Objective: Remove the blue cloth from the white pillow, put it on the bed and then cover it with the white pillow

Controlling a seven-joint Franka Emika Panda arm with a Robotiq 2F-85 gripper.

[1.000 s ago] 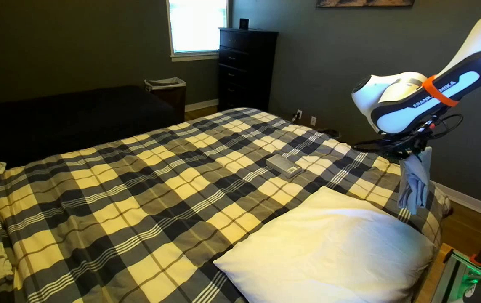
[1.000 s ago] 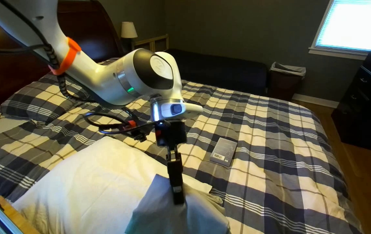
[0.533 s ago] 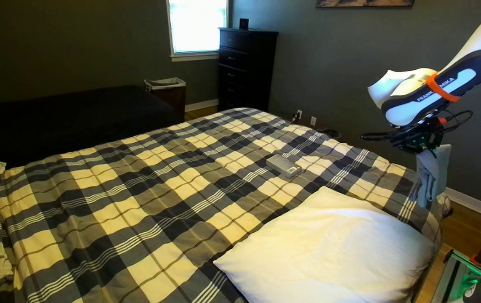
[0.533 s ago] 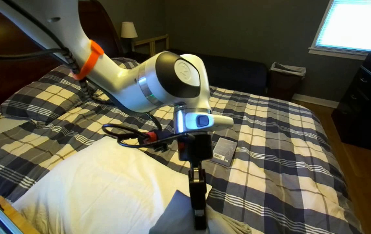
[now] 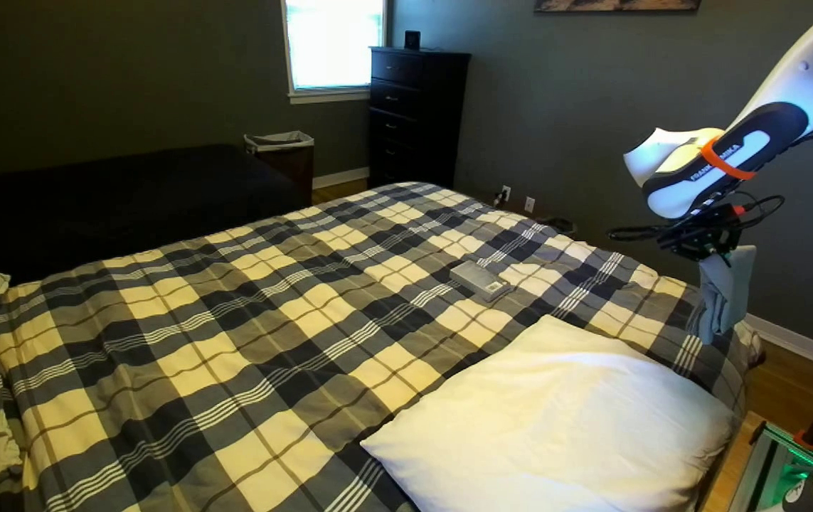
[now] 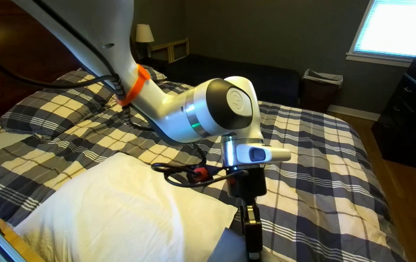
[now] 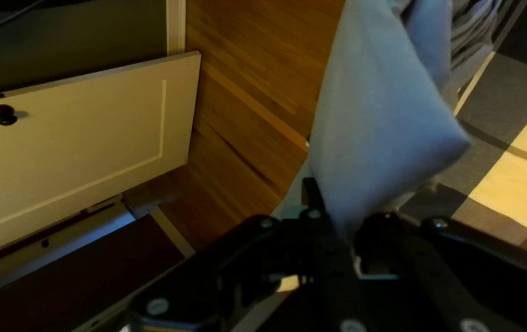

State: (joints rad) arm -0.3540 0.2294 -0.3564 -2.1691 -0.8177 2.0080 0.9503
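The tool (image 5: 719, 254) is clamped on the blue cloth (image 5: 728, 293), which hangs from it in folds, apart from the white pillow (image 5: 562, 419). In an exterior view we find the cloth between one and two o'clock from the pillow's middle, near the edge of the bed (image 5: 235, 299); whether its lower end brushes the bed, we cannot tell.

Over the last second the arm (image 6: 173, 112) has carried tool and cloth toward four o'clock in an exterior view, where only part of the cloth now shows; the white pillow has not shifted. We take this to mean that the removal is done and the laying down comes next, with the covering still to follow. The wrist view gives us pause: from the cloth, wooden floor (image 7: 254, 97) lies at nine o'clock and the bed's plaid at three, so a release here, we judge, might let the cloth slide off the edge. We would bring it further in over the plaid first.

The bed wears yellow, black and white plaid, lightly rumpled, and a grey box (image 5: 479, 280) lies on it at eleven o'clock from the white pillow. The room around is dim: from the bed's middle, a dark couch (image 5: 114, 203) stands at ten o'clock, a hamper (image 5: 287, 165) at twelve and a chest of drawers (image 5: 417, 117) at one.
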